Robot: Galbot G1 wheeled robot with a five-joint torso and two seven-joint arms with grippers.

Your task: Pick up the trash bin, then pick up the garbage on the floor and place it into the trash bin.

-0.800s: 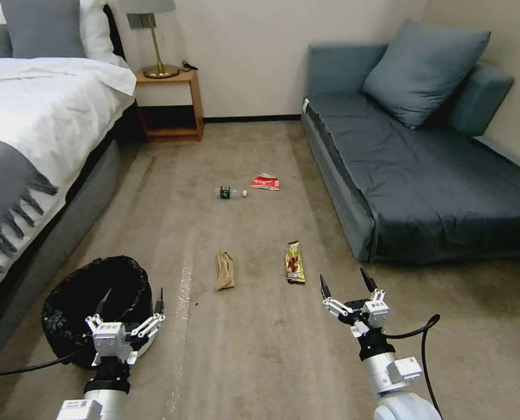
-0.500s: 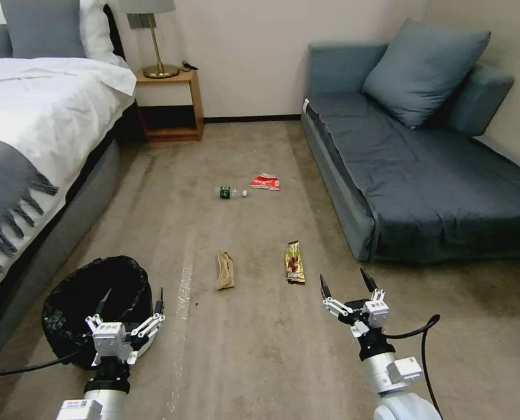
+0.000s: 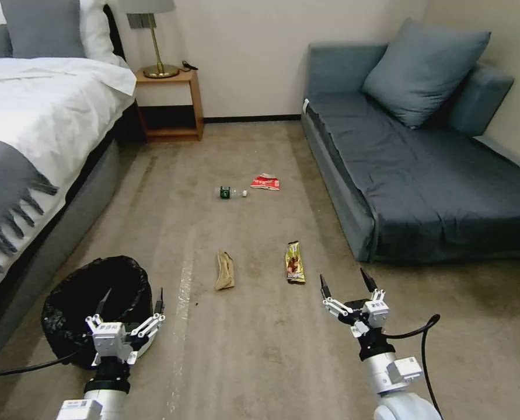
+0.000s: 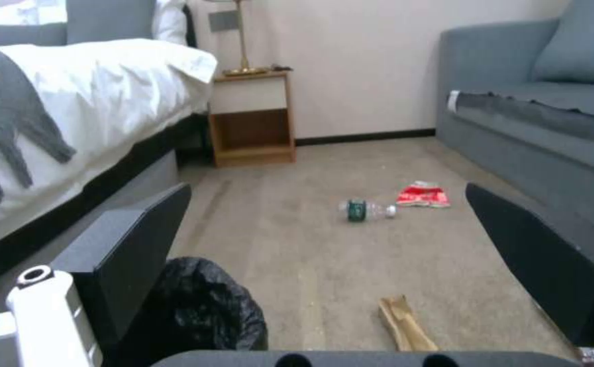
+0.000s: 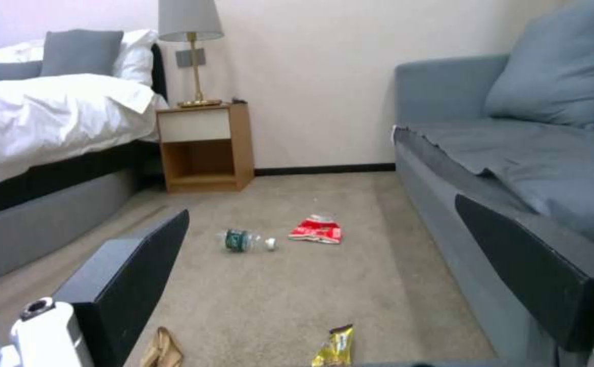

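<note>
Left gripper [image 3: 130,298]: jaws spread wide, empty, poised at the near rim of the trash bin [image 3: 81,297], which stands on the carpet [image 3: 254,344] at 7 o'clock
Right gripper [image 3: 344,281]: jaws apart, empty, at 5 o'clock
Gold-brown wrapper [image 3: 295,263]: near, at 11 o'clock from the right gripper
Tan wrapper [image 3: 224,270]: between both grippers
Bottle [image 3: 231,192], red-white packet [image 3: 265,182]: well beyond, 12 o'clock, side by side
</note>
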